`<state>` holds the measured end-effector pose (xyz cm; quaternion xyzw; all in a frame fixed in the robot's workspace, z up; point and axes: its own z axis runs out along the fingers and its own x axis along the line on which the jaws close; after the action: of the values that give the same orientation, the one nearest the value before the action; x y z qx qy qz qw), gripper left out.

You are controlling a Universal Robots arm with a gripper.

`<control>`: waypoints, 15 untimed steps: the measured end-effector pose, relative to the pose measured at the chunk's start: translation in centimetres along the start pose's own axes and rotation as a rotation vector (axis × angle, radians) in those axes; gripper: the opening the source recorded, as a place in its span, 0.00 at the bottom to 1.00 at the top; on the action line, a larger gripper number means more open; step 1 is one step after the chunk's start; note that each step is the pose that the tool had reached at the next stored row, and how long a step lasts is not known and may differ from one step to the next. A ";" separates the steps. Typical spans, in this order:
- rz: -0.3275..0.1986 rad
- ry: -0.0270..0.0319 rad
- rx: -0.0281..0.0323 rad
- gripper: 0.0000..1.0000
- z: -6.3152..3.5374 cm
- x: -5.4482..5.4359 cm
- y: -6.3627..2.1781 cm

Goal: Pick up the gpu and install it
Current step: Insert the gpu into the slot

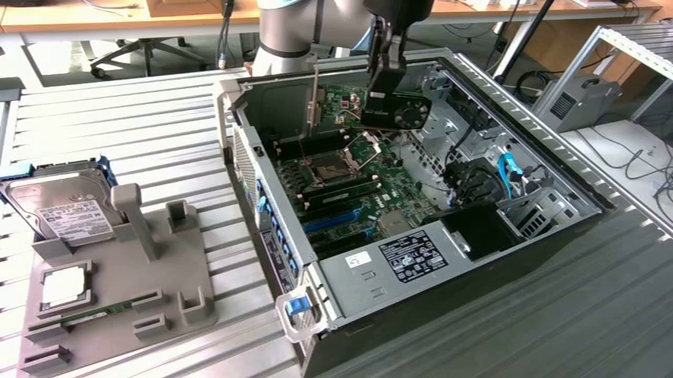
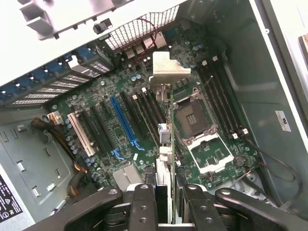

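Nearest in the exterior view, a grey holder tray (image 1: 179, 268) sits on the slatted table (image 1: 126, 118) at the exterior view's left. It carries a silver hard drive (image 1: 65, 214) with a white label, a square processor chip (image 1: 63, 282) and a narrow green memory stick (image 1: 105, 313). None of them is touched.

Just beside the tray is the open computer case (image 1: 358, 272), lying on its side with the motherboard (image 1: 347, 185) facing up and the processor socket (image 1: 321, 167) in plain sight.

And here's the action: the gpu (image 1: 405, 110) hangs inside the case over the far half of the board, dark fan face towards the exterior view's right. Its long silver bracket (image 1: 315, 98) stands upright near the case's rear wall. The gripper (image 1: 384, 83) comes down from above and has the card pinched by its upper edge, with the jaws partly closed on it.

From the wrist, the gripper (image 2: 165, 190) clamps the gpu (image 2: 166, 144) edge-on, one of its fingers (image 2: 143, 202) on each side. The bracket (image 2: 163, 72) lies at the card's far end. Beyond the card, the motherboard (image 2: 96, 101) shows a blue slot (image 2: 122, 120) and a white slot (image 2: 79, 134) on one side and the socket (image 2: 199, 127) on the other. The card's edge touches no slot.

Farthest back in the exterior view, the grey arm (image 1: 289, 27) rises behind the case.
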<state>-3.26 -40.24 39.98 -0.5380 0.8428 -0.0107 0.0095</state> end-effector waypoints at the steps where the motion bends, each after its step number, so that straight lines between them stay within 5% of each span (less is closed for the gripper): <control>1: -0.004 -0.0002 0.0000 0.27 0.00 0.0 0.00; 15: -0.045 -0.0015 -0.0001 0.27 -0.03 0.0 0.02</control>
<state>-3.26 -40.19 40.00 -0.5567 0.8306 -0.0105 0.0099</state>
